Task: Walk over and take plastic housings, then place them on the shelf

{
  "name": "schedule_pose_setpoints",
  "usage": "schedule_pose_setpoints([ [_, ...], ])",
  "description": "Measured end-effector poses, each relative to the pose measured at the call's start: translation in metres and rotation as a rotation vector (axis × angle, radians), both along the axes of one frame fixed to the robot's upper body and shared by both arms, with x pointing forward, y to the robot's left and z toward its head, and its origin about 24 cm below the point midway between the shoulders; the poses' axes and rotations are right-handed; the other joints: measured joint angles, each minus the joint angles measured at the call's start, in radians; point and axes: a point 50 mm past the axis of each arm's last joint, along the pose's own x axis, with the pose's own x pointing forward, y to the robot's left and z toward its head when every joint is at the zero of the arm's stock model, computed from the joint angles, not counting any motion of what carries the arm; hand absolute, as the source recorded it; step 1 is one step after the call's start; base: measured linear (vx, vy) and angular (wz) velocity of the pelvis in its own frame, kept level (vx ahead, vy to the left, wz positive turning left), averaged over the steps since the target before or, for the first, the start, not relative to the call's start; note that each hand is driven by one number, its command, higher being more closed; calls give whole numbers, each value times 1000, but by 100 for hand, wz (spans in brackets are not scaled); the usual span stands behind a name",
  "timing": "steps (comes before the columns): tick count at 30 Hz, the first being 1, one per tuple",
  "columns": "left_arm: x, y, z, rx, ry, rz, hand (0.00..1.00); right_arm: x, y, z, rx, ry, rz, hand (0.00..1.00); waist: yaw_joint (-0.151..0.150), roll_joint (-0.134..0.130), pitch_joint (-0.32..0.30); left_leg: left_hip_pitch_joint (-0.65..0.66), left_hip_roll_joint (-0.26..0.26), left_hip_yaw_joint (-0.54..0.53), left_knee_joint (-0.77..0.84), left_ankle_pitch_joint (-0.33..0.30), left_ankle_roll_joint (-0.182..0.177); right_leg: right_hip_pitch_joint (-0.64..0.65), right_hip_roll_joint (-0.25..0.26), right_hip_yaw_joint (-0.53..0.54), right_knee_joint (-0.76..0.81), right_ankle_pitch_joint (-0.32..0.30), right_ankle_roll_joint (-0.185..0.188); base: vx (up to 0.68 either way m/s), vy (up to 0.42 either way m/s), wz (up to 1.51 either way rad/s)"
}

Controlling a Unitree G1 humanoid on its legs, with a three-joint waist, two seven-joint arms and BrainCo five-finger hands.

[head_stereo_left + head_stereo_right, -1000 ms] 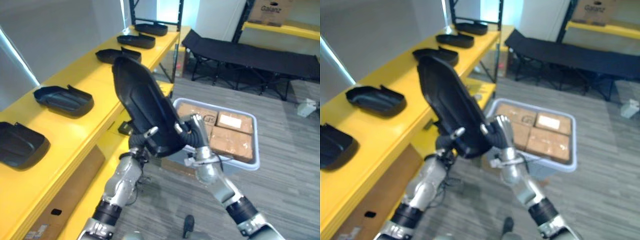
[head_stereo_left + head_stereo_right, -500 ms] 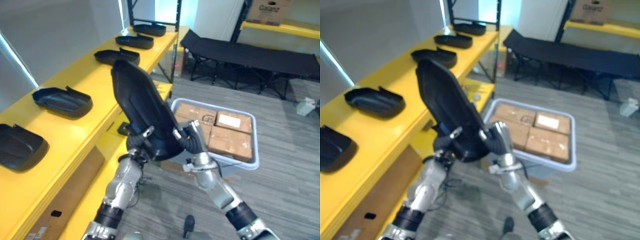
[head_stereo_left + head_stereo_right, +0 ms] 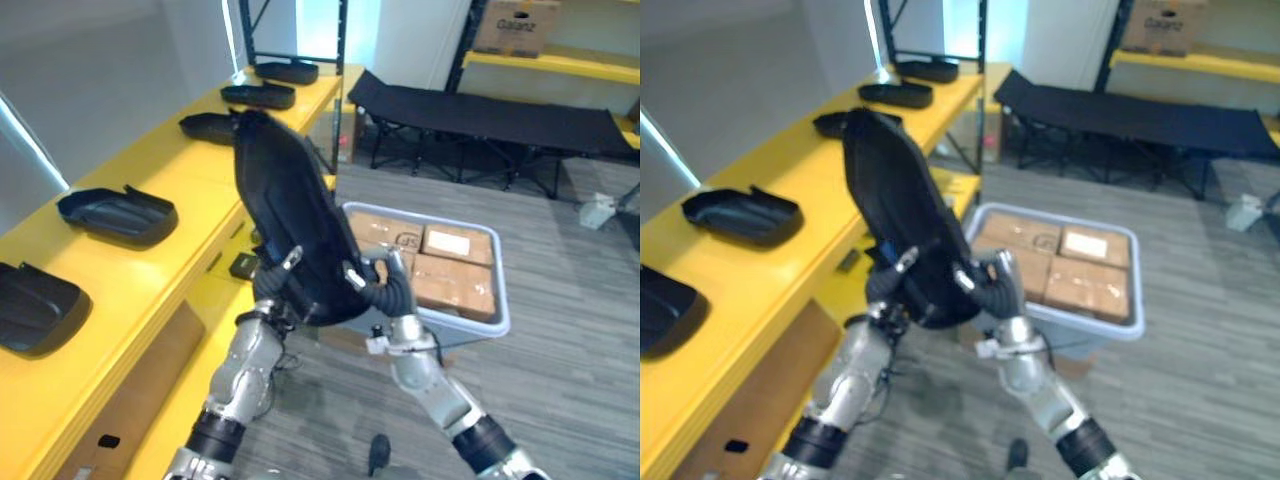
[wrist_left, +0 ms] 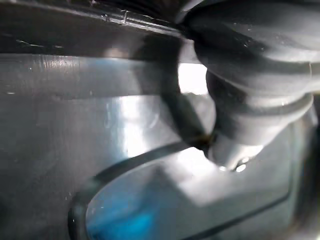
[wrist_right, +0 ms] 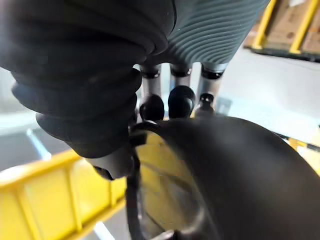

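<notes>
Housing (image 3: 287, 220) on end, base clasped by left hand (image 3: 270, 288) and right hand (image 3: 384, 292); top leans toward shelf (image 3: 190, 182), left side.

- A pale grey plastic bin (image 3: 500, 280) stands on the floor, right of centre.
- Brown cardboard boxes (image 3: 445, 275) lie packed side by side in the bin; one bears a white label.
- A black folding cot (image 3: 480, 105) stands beyond the bin.
- A cardboard carton (image 3: 512, 25) sits high at the far right.
- A small white object (image 3: 597, 212) lies on the grey striped floor (image 3: 580, 340), right of the bin.
</notes>
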Motion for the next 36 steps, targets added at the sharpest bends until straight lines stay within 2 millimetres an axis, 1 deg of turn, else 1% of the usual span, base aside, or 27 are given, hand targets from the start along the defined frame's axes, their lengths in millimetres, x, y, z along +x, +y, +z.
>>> schedule_pose_setpoints([
  [2, -1, -1, 6, 58, -43, 37, 100, 1, -1, 1, 50, 24, 16, 0, 0, 0, 0, 0, 0, 2, 0, 0, 0, -1, 0, 2, 0, 0, 0, 0, 0, 0],
  [3, -2, -2, 9, 95, -62, 63, 100, 0, -2, 4, 103, 50, 44, 0, 0, 0, 0, 0, -1, 2, 0, 0, 0, -1, 0, 2, 0, 0, 0, 0, 0, 0],
  [5, -3, -1, 9, 129, -69, 88, 100, 0, -3, 9, 159, 62, 71, 0, 0, 0, 0, 1, 0, 4, -1, 0, -1, -2, 0, 3, 0, 1, 1, -5, 4, -2],
  [7, -4, 0, 9, 172, -73, 139, 100, 0, -4, 16, 241, 71, 101, 0, 0, 0, 0, 2, -1, 8, -2, 0, -1, -4, 0, 7, 0, 3, 4, -13, 8, -6],
  [8, -5, 0, 9, 185, -76, 177, 100, 0, -6, 21, 302, 63, 107, 0, 0, 0, 0, 4, -1, 11, -4, 0, 0, -5, 0, 11, 0, 4, 5, -19, 16, -10],
  [9, -8, 0, 6, 211, -72, 241, 100, 0, -9, 29, 391, 43, 130, 0, 0, 0, 0, 9, -3, 18, -7, 0, 0, -6, 0, 18, 0, 6, 8, -23, 19, -13],
  [10, -11, 3, 3, 245, -62, 297, 100, 1, -17, 37, 496, 26, 138, 0, 0, 0, 0, 16, -3, 21, -10, 0, 0, -2, 1, 20, 0, 6, 8, -23, 19, -10],
  [11, -11, 3, 3, 254, -58, 318, 100, 1, -20, 39, 536, 18, 131, 0, -1, 0, 0, 19, -3, 21, -11, 0, 0, 1, 1, 20, 0, 6, 8, -18, 13, -4],
  [13, -13, 11, 2, 296, -57, 423, 100, 2, -38, 44, 658, -9, 75, 0, -3, -1, 0, 20, -4, 21, -11, -1, 0, 2, 0, 21, 0, 6, 8, 0, 0, 0],
  [15, -14, 19, 1, 305, -48, 499, 100, 0, -49, 41, 721, -6, 47, 0, -3, -1, 0, 21, -4, 22, -12, -1, 0, 3, 0, 22, 0, 3, 4, -32, 5, -1],
  [17, -17, 35, -1, 334, -37, 608, 100, -6, -69, 34, 786, -2, 15, 0, -4, -1, 0, 21, -4, 23, -12, 0, 0, 2, 1, 23, 0, 3, 4, -16, 1, -1],
  [19, -20, 43, -3, 336, -25, 655, 100, -12, -83, 31, 819, -10, -29, 0, -5, -1, 0, 22, -4, 24, -13, 0, 0, 2, 1, 24, 0, 3, 4, 0, 0, 0],
  [21, -24, 52, -6, 337, -10, 703, 100, -18, -104, 24, 879, -12, -109, 0, -9, -1, 0, 23, -4, 28, -15, -1, 0, 1, 1, 27, 0, 2, 4, -24, 6, -4],
  [23, -31, 61, -8, 351, -18, 752, 100, -26, -123, 10, 941, 17, -191, 0, -17, -1, 0, 22, -4, 41, -18, -1, 0, -3, 2, 35, -1, 2, 5, -29, 9, -10],
  [24, -33, 64, -8, 346, -22, 764, 100, -28, -126, 6, 954, 38, -203, 0, -22, -1, 0, 22, -4, 46, -21, -1, 0, -6, 2, 39, -2, 0, 6, -27, 6, -16],
  [26, -42, 68, -5, 328, -51, 782, 100, -36, -130, -9, 972, 108, -224, 0, -29, -1, 0, 20, -3, 55, -27, -1, 0, -18, 3, 53, -5, -1, 8, -18, 3, -16],
  [28, -51, 67, 0, 293, -109, 754, 100, -52, -134, -37, 972, 223, -282, 0, -34, 0, 0, 21, -2, 56, -34, -1, 0, -21, 2, 53, -5, -3, 9, 0, 5, -4],
  [30, -64, 63, 6, 202, -171, 698, 100, -67, -135, -67, 1014, 341, -367, 0, -38, 1, -1, 21, -3, 60, -45, 0, 0, -27, 1, 55, -4, -3, 9, 0, 0, 0],
  [31, -66, 61, 7, 186, -180, 684, 100, -70, -136, -74, 1018, 368, -393, 0, -37, 2, -1, 21, -4, 61, -46, 0, 0, -28, 1, 55, -2, -3, 9, 32, 17, -1],
  [32, -70, 58, 7, 173, -189, 668, 100, -76, -137, -89, 1025, 424, -441, 0, -37, 3, -2, 22, -5, 61, -47, -1, 0, -28, 1, 55, 0, -4, 10, 0, 0, 0],
  [34, -72, 57, 5, 181, -191, 644, 100, -82, -139, -104, 1037, 478, -492, 0, -37, 4, -2, 22, -7, 61, -48, -1, 0, -29, 0, 55, 0, -3, 12, 0, 0, 0],
  [36, -72, 57, 5, 187, -193, 633, 100, -85, -139, -108, 1047, 491, -493, 0, -37, 4, -2, 24, -8, 60, -48, -1, 1, -29, 0, 55, 0, -2, 13, 0, 0, 0],
])
